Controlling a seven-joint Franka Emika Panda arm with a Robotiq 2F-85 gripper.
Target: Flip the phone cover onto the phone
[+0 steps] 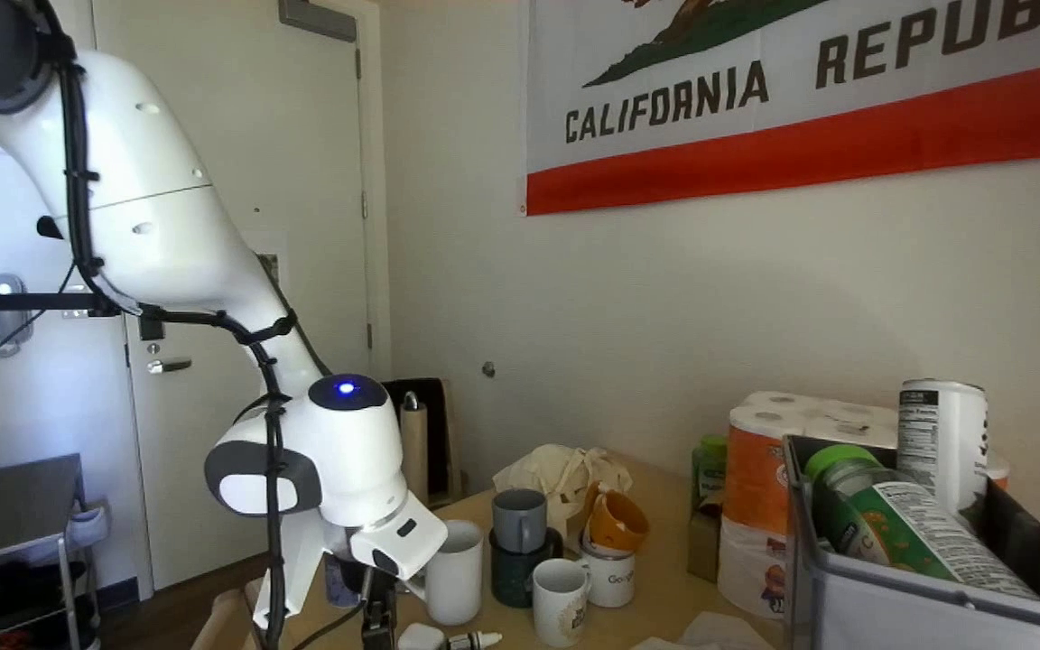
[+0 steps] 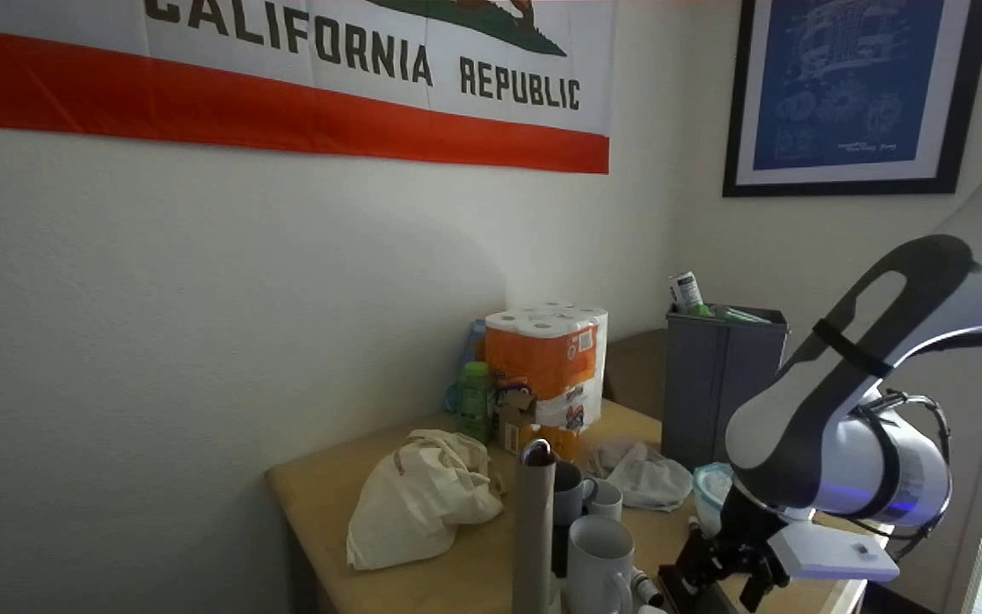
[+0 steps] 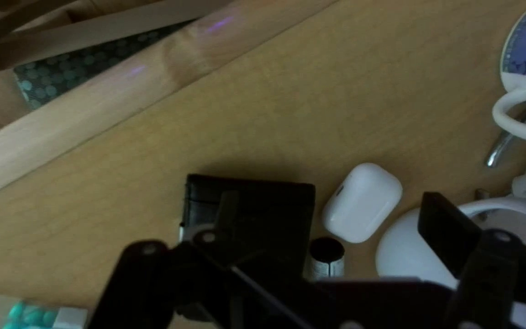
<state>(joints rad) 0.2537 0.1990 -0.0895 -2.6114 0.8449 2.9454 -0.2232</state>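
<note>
A black, leather-like flat cover (image 3: 267, 189) lies on the wooden table in the wrist view. A phone does not show separately; it may be hidden by the cover or gripper. My gripper (image 3: 331, 212) is open, with nothing seen held between its fingers. Its left finger overlaps the cover in the wrist view; contact cannot be told. Its right finger is over a white rounded object. In an exterior view, the gripper (image 2: 721, 588) is low over the table, beside a dark flat slab that is probably the cover. In an exterior view it is cut off at the bottom edge (image 1: 379, 618).
A white earbud case (image 3: 363, 203) and a small dark-topped cylinder (image 3: 327, 260) lie just right of the cover. Several mugs (image 1: 561, 600) stand close by. A grey bin (image 2: 713, 384), paper rolls (image 2: 542, 358) and a cloth bag (image 2: 423, 503) are farther off. The table edge (image 3: 153, 91) is near.
</note>
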